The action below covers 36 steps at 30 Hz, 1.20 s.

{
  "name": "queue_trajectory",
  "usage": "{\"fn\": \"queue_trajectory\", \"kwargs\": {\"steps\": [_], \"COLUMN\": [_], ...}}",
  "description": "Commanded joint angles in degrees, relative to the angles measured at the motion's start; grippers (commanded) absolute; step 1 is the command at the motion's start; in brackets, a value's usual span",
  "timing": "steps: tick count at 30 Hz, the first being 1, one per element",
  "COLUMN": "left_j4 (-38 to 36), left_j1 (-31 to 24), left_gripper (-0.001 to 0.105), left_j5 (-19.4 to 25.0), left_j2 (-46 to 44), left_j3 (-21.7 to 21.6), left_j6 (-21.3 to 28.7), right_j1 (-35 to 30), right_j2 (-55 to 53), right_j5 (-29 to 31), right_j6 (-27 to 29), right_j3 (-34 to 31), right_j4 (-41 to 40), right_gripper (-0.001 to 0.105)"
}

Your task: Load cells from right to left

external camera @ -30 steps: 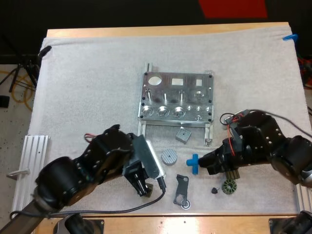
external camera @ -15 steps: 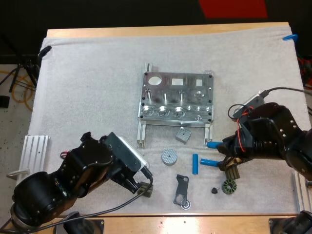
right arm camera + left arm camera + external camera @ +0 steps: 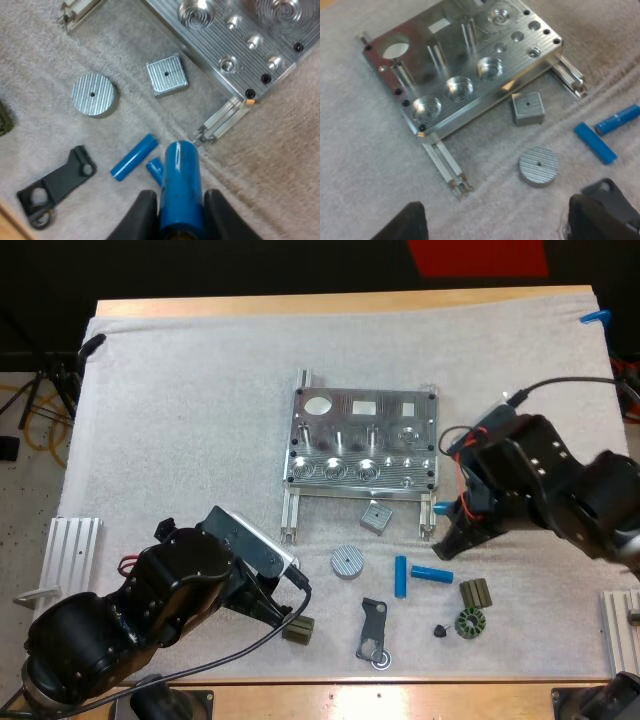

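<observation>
At about four o'clock from the metal fixture (image 3: 362, 440), just off its rail end, a blue cell (image 3: 180, 185) is clenched between the fingers of my right hand (image 3: 452, 532). A loose cell (image 3: 400, 576) and a second loose cell (image 3: 431, 574) lie on the white mat (image 3: 180, 420) at five o'clock from the fixture, close together and at an angle. A round disc (image 3: 346, 561) and a square block (image 3: 375, 516) lie nearer the fixture. My left hand (image 3: 497, 212) hovers at seven o'clock, fingers spread and released, with an olive block (image 3: 297, 629) just beside it.
</observation>
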<state>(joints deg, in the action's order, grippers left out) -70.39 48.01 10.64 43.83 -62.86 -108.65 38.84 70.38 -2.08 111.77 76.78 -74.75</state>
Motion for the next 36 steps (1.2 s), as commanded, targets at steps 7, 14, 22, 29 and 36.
{"fn": "queue_trajectory", "kwargs": {"steps": [7,14,22,29,36], "left_j4": [-0.1,-0.1,-0.1,-0.1,-0.5], "left_j1": [0.0,0.0,0.0,0.0,0.0], "left_gripper": [0.059,0.059,0.059,0.059,0.059], "left_j5": [7.9,8.1,8.1,8.6,8.9], "left_j2": [-0.3,-0.3,-0.3,-0.3,-0.3], "left_j3": [-0.4,-0.4,-0.4,-0.4,0.6], "left_j6": [-2.6,-2.6,-1.8,-1.6,-1.6], "right_j1": [0.2,0.2,-0.2,-2.6,-5.3], "right_j2": [5.6,10.3,16.2,23.0,26.8], "right_j5": [5.3,9.6,11.1,11.3,10.9], "right_j6": [4.2,7.0,9.1,9.1,9.1], "right_j3": [3.3,3.5,6.3,12.3,14.5], "right_j4": [-1.0,-0.5,1.3,1.1,1.3], "right_gripper": [0.001,0.001,0.001,0.001,0.001]}}
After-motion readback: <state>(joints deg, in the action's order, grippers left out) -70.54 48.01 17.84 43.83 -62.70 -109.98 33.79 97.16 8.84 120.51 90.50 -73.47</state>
